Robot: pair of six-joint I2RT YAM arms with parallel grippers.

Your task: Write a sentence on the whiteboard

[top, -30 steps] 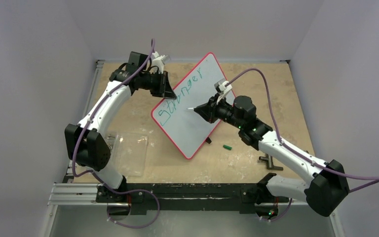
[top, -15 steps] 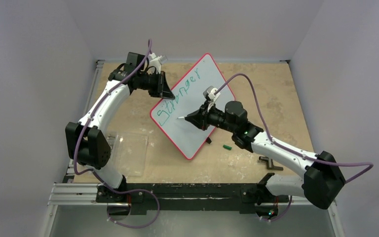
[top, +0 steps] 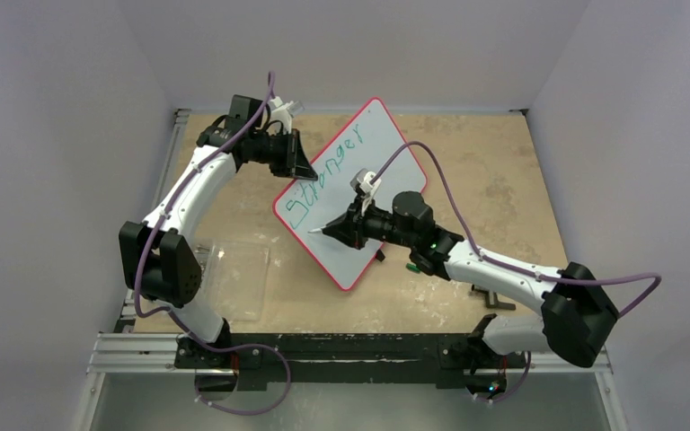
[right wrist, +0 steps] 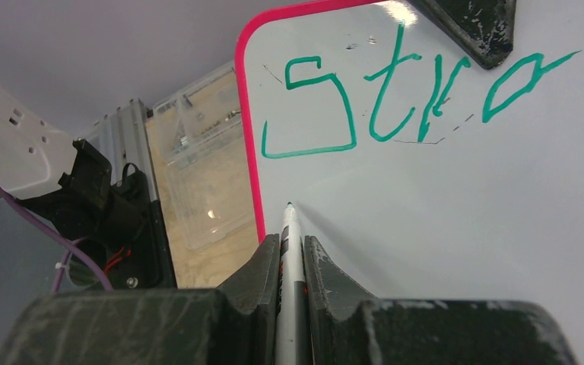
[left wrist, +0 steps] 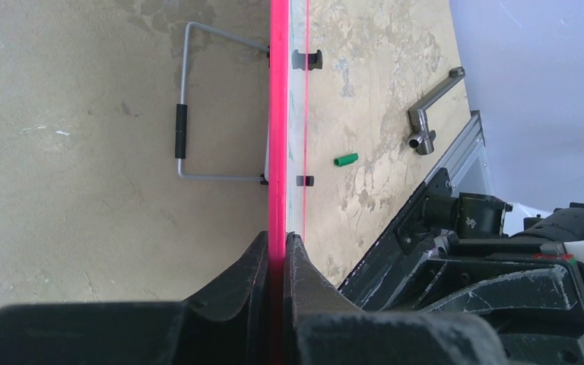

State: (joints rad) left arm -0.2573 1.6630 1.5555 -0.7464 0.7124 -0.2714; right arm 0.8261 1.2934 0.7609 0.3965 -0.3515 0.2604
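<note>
A red-rimmed whiteboard (top: 337,260) stands tilted on the desk (top: 503,180). The left gripper (left wrist: 277,251) is closed tight on its upper edge. The right gripper (right wrist: 291,247) is clamped on a marker (right wrist: 290,228). The marker's tip is near the board's left rim, just below the green "S" of the sentence (right wrist: 395,99), which so far reads "Stronger". Whether the tip touches is unclear. The second line seems about to begin. It likely needs light, even pressure, the left gripper bracing the board, and letters kept clear of the line above.

whiteboard (top: 386,144): red-rimmed; tilted up | sentence (top: 328,172): green "Stronger" only
</note>
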